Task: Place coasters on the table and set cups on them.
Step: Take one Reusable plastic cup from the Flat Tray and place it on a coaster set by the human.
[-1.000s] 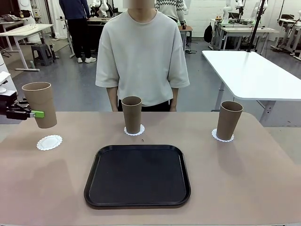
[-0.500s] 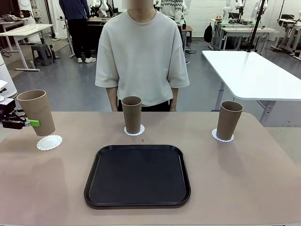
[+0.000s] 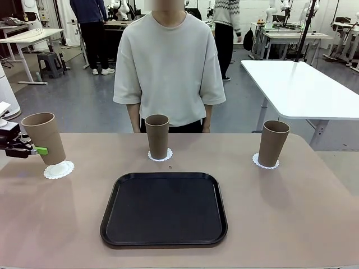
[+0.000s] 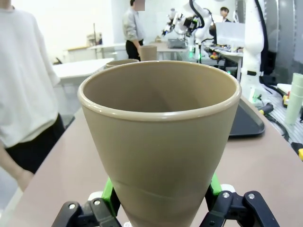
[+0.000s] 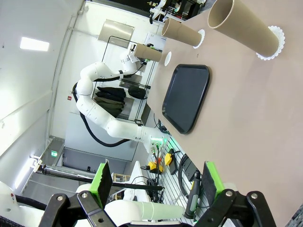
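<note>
My left gripper (image 3: 31, 150) at the table's far left is shut on a tan cup (image 3: 45, 137), gripping low on its side. The cup leans slightly, and its base is at the white lacy coaster (image 3: 59, 169); I cannot tell whether they touch. In the left wrist view the held cup (image 4: 161, 142) sits between the green pads (image 4: 108, 194). A second cup (image 3: 157, 136) stands on its coaster (image 3: 160, 155) at the far middle. A third cup (image 3: 273, 143) stands on a coaster (image 3: 265, 163) at the right. My right gripper (image 5: 156, 179) is open and holds nothing.
A black tray (image 3: 164, 208) lies bare on the beige table (image 3: 291, 224), at its middle near the front. A person stands behind the far edge with arms down. A white table (image 3: 303, 84) stands beyond at the right.
My left gripper has lowered the cup from above the left coaster down onto or just over it. The other cups have not moved.
</note>
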`<state>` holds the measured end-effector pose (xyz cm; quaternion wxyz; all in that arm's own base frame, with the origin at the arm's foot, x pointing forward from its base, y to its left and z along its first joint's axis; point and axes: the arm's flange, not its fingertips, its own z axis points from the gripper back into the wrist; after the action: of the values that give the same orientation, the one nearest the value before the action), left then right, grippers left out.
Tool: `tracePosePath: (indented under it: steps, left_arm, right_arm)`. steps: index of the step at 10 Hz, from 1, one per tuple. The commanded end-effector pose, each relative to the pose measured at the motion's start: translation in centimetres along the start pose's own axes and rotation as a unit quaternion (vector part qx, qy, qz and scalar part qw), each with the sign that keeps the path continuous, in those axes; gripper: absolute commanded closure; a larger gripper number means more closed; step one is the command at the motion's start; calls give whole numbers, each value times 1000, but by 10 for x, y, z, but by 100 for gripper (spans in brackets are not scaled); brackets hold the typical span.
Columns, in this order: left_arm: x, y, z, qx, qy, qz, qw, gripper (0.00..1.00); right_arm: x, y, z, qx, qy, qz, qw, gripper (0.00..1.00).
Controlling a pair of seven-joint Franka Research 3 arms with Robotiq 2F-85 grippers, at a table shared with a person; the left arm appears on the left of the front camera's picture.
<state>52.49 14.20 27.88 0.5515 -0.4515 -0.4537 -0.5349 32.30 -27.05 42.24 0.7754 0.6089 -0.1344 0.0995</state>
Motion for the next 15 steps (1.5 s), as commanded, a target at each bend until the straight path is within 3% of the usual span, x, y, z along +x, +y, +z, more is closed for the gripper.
tracePosePath:
  steps: [1, 7, 15]
  left_arm:
    - [-5, 8, 3, -7, -17, 3, 1000, 16]
    - [-26, 15, 9, -4, -28, 14, 999, 16]
    - [-41, 12, 4, -15, -9, 25, 1000, 16]
  right_arm:
    - [1, 2, 0, -1, -1, -8, 1000, 0]
    - [1, 2, 0, -1, -1, -8, 1000, 0]
    - [1, 2, 0, -1, -1, -8, 1000, 0]
